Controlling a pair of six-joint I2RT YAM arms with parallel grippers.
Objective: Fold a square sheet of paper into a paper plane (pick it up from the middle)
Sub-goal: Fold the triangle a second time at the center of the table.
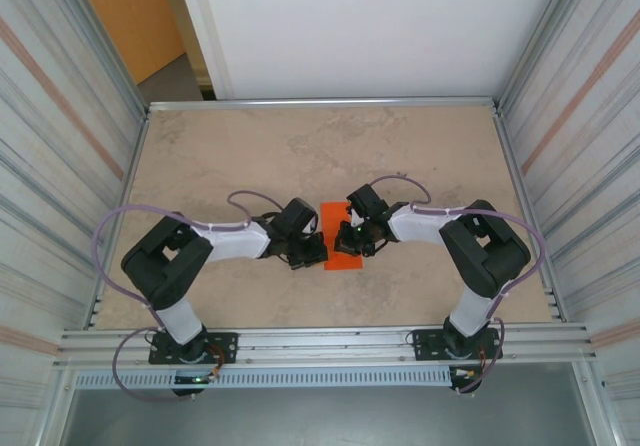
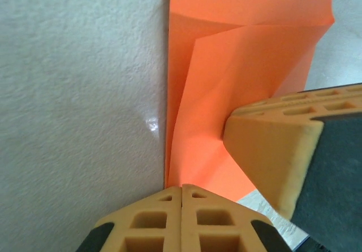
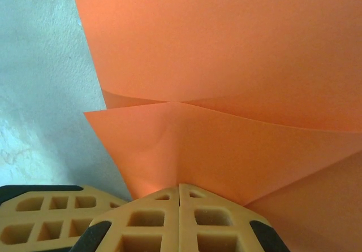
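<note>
Paper [image 1: 334,216] against closed left tool [image 2: 181,187], right tool [image 3: 180,185]

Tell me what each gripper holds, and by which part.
Both seem shut on the orange paper: the left gripper at its near edge by a corner, the right gripper on a folded flap's edge.

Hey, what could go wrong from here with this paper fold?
The paper has bowed, raised flaps, so the crease may set crooked or spring open. The left pincer and right pincer, both shut, sit close together at it; they might collide or drag it across the table.
</note>
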